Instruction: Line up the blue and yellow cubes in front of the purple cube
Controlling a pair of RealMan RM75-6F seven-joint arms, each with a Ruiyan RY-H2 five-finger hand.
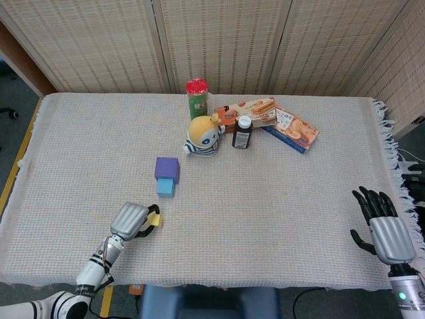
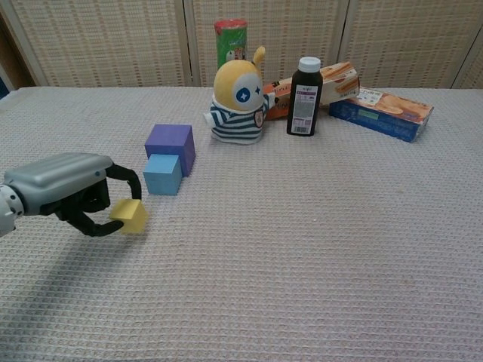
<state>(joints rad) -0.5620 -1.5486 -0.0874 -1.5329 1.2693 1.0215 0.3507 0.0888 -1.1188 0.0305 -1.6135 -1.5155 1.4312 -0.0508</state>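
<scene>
From the head view, the left hand (image 1: 131, 220) pinches the yellow cube (image 1: 154, 218) between thumb and curled fingers, near the front edge of the table and just short of the blue cube (image 1: 165, 188). The right hand (image 1: 384, 226) hovers above the table's far right edge with its dark fingers (image 1: 372, 201) spread and straight, holding nothing. The table (image 1: 279, 199) is covered in a pale waffle-weave cloth with a fringe on the right side; woven folding screens (image 1: 219, 40) stand behind it. The blue cube touches the front face of the larger purple cube (image 1: 167, 167). Further back stand a striped plush toy (image 1: 203, 137), a green can (image 1: 197, 98), a dark bottle (image 1: 242, 131) and two snack boxes (image 1: 269, 119). From the chest view, the left hand (image 2: 68, 190) holds the yellow cube (image 2: 130, 216) tilted and lifted off the cloth, a dark finger (image 2: 124, 178) hooked over its top and the thumb under it. It hangs just in front and left of the blue cube (image 2: 163, 173), which sits flush against the purple cube (image 2: 170, 145). The yellow cube is small, soft-edged and pale. The right hand is out of this view.
</scene>
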